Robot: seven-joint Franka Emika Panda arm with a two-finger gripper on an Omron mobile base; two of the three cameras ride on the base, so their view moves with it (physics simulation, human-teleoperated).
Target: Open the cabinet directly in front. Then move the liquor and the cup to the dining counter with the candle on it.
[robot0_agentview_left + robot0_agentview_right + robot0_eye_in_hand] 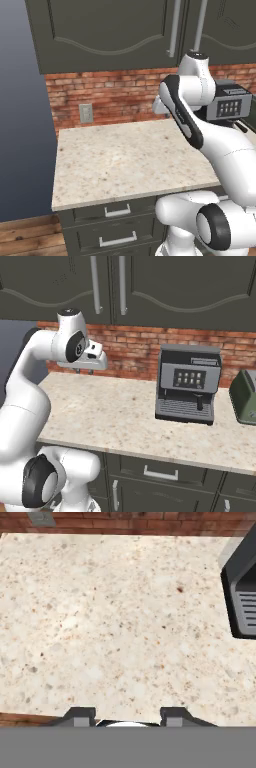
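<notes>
The cabinet (105, 32) is seen along the top of both base views, dark grey-green, with both arched-panel doors shut and its two long silver bar handles (95, 283) hanging side by side at the meeting of the doors. Below it a red brick wall (115, 97) is shown, with a grey outlet plate (86, 113) set into it towards the left. The beige speckled tabletop (120, 162) is spread beneath, over dark drawers (112, 212) with short silver handles.

The white arm (192, 95) is raised above the tabletop, bent at the elbow, with its hand held level below the cabinet doors and well above the stone.

On the right part of the tabletop a grey coffee machine (187, 383) is placed against the wall, and a green toaster (245, 396) is seen at the right edge, just beside it.

The pincer (127, 716) is pointed down at bare tabletop in the hand view; its two dark fingertips (80, 716) are held partly apart, with nothing gripped between them. A corner of the coffee machine is caught at the right edge of that view.
</notes>
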